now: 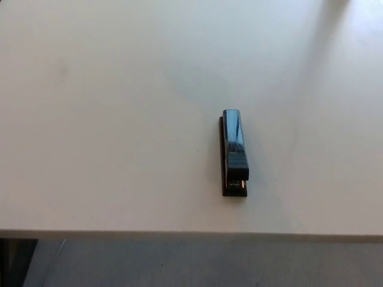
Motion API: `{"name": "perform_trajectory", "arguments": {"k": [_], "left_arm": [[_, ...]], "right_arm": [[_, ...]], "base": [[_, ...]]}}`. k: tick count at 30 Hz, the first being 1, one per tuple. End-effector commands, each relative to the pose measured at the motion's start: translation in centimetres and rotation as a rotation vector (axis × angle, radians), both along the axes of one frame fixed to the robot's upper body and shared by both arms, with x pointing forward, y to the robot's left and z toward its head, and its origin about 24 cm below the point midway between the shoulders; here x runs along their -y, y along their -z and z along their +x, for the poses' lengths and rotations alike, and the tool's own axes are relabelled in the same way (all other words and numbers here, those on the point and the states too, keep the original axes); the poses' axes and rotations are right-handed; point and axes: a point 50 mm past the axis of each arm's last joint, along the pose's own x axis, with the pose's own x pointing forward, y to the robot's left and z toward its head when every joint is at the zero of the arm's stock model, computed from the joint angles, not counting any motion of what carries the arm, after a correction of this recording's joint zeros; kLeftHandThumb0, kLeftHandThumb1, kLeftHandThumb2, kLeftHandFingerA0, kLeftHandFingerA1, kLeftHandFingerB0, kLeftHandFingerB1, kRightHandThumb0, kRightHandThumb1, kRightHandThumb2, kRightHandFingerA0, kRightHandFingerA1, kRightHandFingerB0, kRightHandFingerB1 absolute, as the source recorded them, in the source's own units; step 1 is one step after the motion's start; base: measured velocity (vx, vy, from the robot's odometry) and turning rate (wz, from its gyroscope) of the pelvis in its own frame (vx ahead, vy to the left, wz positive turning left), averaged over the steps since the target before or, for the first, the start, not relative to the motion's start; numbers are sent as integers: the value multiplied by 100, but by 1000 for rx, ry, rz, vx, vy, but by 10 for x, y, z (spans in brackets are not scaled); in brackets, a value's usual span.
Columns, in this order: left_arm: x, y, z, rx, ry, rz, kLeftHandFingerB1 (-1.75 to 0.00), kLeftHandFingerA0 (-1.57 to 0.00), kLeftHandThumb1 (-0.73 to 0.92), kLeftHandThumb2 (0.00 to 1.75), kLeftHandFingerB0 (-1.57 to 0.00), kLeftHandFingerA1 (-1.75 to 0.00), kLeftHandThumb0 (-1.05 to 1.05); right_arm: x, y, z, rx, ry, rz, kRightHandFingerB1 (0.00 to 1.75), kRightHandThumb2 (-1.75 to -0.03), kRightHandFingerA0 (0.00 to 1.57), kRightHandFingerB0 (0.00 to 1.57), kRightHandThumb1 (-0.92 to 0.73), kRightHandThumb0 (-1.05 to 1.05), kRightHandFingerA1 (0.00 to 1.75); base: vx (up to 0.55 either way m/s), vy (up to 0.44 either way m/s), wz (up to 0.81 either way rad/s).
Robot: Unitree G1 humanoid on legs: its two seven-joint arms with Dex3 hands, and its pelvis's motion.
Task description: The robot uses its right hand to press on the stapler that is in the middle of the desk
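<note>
A black glossy stapler (pixel 234 152) lies flat on the white desk (pixel 119 119), a little right of the middle. It runs lengthwise from far to near, and its near end stops short of the desk's front edge. Neither of my hands nor any part of my arms shows in the head view.
The desk's front edge (pixel 179 233) crosses the bottom of the picture, with grey floor (pixel 209 263) below it. A dark object (pixel 12 263) shows under the desk at the bottom left corner.
</note>
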Motion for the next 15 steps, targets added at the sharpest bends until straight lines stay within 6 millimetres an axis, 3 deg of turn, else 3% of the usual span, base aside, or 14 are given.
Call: {"name": "perform_trajectory", "arguments": {"k": [1,2,3,4,5,6,8,9,10,12,14,15], "left_arm": [[-7,-2,-6,-2,14,27,-20,0,86,103,0,-21,-57],[-7,-2,-6,-3,7,25,-20,0,86,103,0,-21,-57],[-7,-2,-6,-3,-9,10,-13,0,92,87,0,-14,-45],[-7,-2,-6,-3,-3,12,-21,0,86,103,0,-21,-56],[-7,-2,-6,1,4,19,-15,0,92,89,0,-15,-44],[-7,-2,-6,0,5,18,-19,0,86,102,0,-20,-57],[-7,-3,-6,3,7,17,-20,0,86,103,0,-21,-56],[-7,-3,-6,5,8,20,-14,0,92,89,0,-14,-45],[-6,-2,-6,6,8,15,-19,0,86,102,0,-19,-57],[-6,-2,-5,7,7,12,-19,0,86,102,0,-19,-56],[-6,-3,-5,4,8,21,-19,0,86,103,0,-19,-57],[-6,-3,-5,5,9,21,-13,0,92,89,0,-13,-45]], "right_arm": [[-34,40,12,-166,-83,-39,107,-73,123,77,-77,-13,116],[-37,45,13,-175,-85,-45,107,-73,123,77,-77,-13,116],[-43,52,15,-194,-86,-50,110,-71,121,76,-79,-14,119],[-50,62,17,-217,-102,-47,114,-71,122,75,-80,-13,116],[-56,69,19,-247,-106,-47,116,-71,124,75,-79,-11,120],[-61,79,21,-276,-103,-61,116,-71,124,76,-79,-12,121],[-71,99,22,-353,-110,-56,106,-73,126,80,-77,-11,115],[-74,106,23,-388,-114,-47,101,-75,127,81,-76,-11,112],[-78,115,23,-419,-104,-53,95,-70,127,80,-79,-13,109],[-81,129,23,-469,-104,-50,119,-77,121,77,-78,-11,120],[-83,139,23,-505,-108,-55,119,-76,121,75,-80,-12,122],[-83,144,23,-520,-106,-60,118,-78,123,75,-79,-10,122]], "base": [[-38,-11,9],[0,0,0],[0,0,0],[0,0,0],[0,0,0],[0,0,0],[0,0,0],[0,0,0],[0,0,0],[0,0,0],[0,0,0],[0,0,0]]}}
